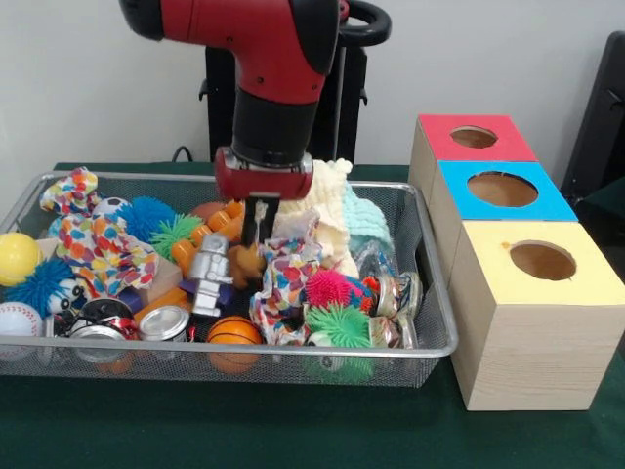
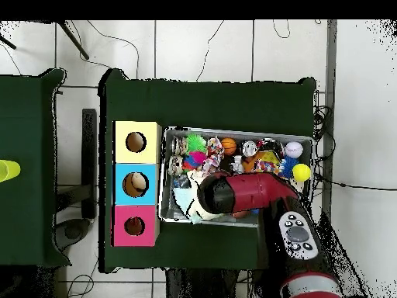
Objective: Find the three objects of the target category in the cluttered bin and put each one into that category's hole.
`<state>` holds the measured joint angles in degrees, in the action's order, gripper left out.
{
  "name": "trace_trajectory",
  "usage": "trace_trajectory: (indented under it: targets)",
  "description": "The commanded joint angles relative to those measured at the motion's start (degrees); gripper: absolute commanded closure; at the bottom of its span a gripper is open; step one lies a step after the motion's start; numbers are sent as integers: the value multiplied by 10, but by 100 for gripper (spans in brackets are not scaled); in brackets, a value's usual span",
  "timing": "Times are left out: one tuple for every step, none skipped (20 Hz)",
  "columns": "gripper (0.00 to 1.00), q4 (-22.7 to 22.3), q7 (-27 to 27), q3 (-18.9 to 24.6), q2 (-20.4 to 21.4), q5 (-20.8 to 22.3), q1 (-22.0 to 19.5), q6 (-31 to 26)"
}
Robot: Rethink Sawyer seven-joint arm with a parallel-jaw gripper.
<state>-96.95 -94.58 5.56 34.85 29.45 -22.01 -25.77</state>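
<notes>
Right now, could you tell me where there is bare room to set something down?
The green table is bare in front of the cluttered bin. The bin itself is packed edge to edge, with the gripper down among the toys.

Silver wire-mesh bin (image 1: 430, 293), pale wooden box (image 1: 430, 161), glossy cans (image 1: 164, 322)

The red arm (image 2: 248, 194) reaches over the bin (image 2: 310, 167), covering part of its far half. Three boxes (image 2: 136, 182) stand in a row just beside the bin: yellow, blue, red.
</notes>
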Motion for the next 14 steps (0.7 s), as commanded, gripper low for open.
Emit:
trace_trajectory:
  targets:
    - [100,-125,122,73,85,-16,-35,-160]
    - [100,-128,125,80,89,-15,-42,-164]
    - [100,-130,128,87,93,-15,-49,-170]
    - [100,-132,131,91,100,-13,-54,-176]
    - [100,-137,135,98,109,-15,-60,-184]
    - [100,-139,137,103,117,-16,-64,-192]
    - [100,-144,139,109,129,-19,-67,-200]
    - [100,-146,141,113,141,-22,-70,-210]
    - [100,-151,143,119,154,-26,-73,-219]
    - [100,-155,144,126,167,-31,-76,-228]
    - [100,-162,140,134,181,-38,-78,-226]
    - [100,-167,131,139,192,-42,-76,-222]
    - [100,-173,122,143,204,-47,-74,-217]
    - [100,-178,113,148,216,-52,-72,-213]
